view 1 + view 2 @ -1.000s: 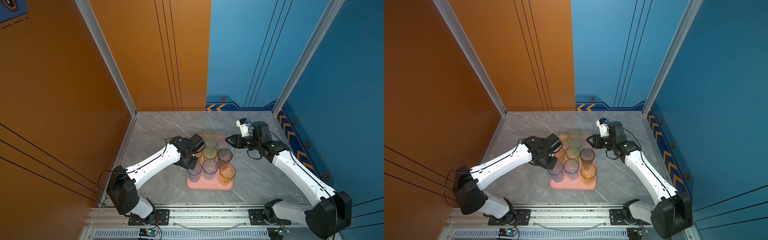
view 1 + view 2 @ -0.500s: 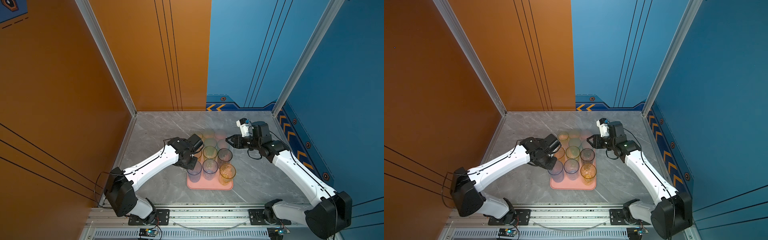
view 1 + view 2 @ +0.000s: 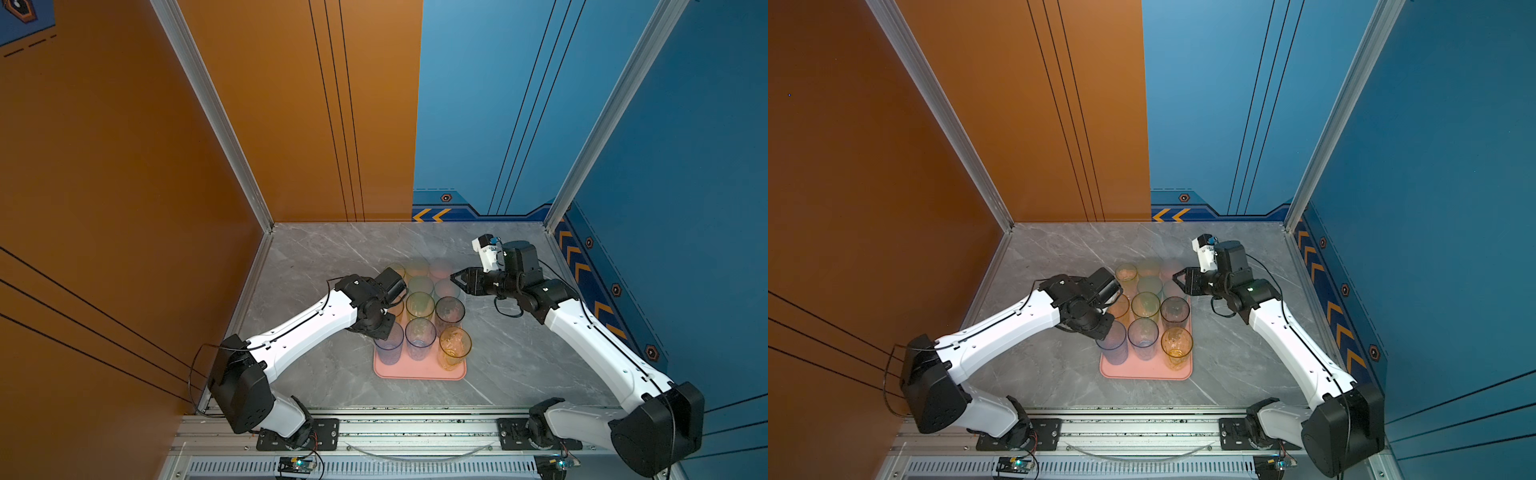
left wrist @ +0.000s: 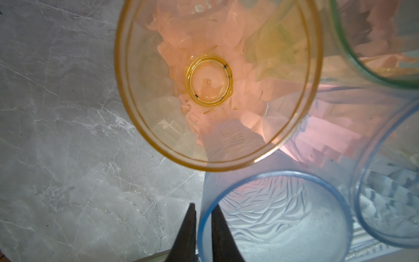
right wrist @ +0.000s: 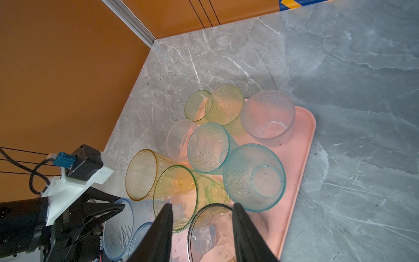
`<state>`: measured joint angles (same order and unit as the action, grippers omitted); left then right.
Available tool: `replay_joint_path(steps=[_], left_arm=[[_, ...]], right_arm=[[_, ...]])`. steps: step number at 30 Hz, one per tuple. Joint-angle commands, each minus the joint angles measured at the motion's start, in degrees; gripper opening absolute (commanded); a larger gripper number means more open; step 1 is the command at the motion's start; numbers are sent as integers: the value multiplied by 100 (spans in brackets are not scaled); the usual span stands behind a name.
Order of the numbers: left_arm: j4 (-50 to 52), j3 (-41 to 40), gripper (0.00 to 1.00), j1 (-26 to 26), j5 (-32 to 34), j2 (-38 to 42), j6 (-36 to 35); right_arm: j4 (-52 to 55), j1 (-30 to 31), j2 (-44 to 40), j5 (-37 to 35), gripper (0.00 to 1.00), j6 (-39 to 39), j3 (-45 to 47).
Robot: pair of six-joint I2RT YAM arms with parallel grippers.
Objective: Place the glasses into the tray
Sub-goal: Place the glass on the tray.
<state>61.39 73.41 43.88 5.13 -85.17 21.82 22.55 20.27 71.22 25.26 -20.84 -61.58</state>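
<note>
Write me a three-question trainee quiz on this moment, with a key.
1. True or false: the right gripper holds a tumbler.
2. The fingertips of the left gripper straddle which tumbler's rim? A amber, B blue, C green.
3. In the top views, how many tumblers line the tray's near edge?
Key: 1 false, its jaws are open and empty; 2 B, the blue tumbler; 3 three.
</note>
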Motion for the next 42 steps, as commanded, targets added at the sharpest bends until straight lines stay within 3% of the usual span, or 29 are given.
replay_joint_path(steps=[1,20,25,29,32,36,37,38,39,42], left_arm=[[45,-37,21,-28,-82,156,-37],[299,186,23,-225,126,662,-115],[208,275,23,-485,569,1006,-323],[-482,102,26,-810,1024,1382,-658],[-1417,-349,33,-1200,1270,1812,-955],[-2932,-1268,46,-2060,775,2378,-1152],[-3240,-1395,58,-2265,629,2452,-1141],[-3559,-1745,94,-2515,414,2513,-1120],[-3814,-1935,98,-2747,227,2541,-1096],[-4644,-2484,98,-3295,46,2584,-992]], right_arm=[[136,37,76,-100,42,89,-173],[162,56,112,-161,42,98,-198],[184,-34,81,-247,42,96,-143],[197,-223,-21,-326,44,50,-58],[265,-483,-201,-404,48,51,29],[313,-934,-528,-508,53,62,246],[320,-1041,-597,-525,53,63,297],[337,-1163,-651,-558,53,63,361],[360,-1283,-701,-605,53,63,413],[365,-1548,-791,-768,53,63,581]])
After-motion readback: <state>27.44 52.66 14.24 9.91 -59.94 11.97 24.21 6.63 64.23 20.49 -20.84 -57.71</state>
